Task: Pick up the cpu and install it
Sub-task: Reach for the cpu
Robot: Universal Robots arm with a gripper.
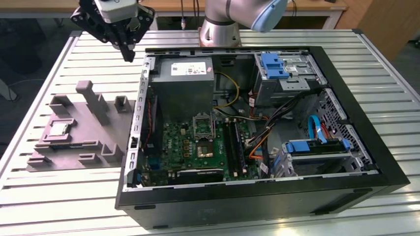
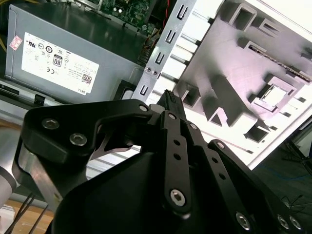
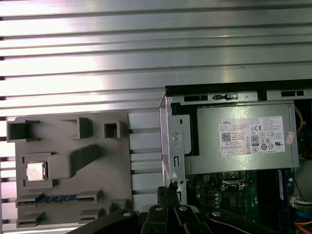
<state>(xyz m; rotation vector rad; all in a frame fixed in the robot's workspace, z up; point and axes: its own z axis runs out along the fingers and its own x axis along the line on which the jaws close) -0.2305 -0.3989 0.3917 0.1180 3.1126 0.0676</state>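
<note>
Black metal gripper [image 2: 168, 97] is looming close in the second wrist view, fingers pinching together on nothing. The small silver-grey square cpu [image 2: 274, 96] is lying well apart, recessed in a grey moulded plastic tray [image 2: 229, 53]. In the first wrist view, the cpu [image 3: 36, 171] is sitting across the tray from the fingertips. In the exterior view, the gripper [image 1: 129, 54] is hovering beside the open black computer case [image 1: 262, 196], the cpu [image 1: 58, 129] resting below, toward the exterior view's left.

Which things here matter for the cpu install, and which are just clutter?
Job: cpu sitting in the grey tray; socket on the motherboard; gripper, shut and empty.
Clutter: power supply; blue drive brackets; cables.
</note>
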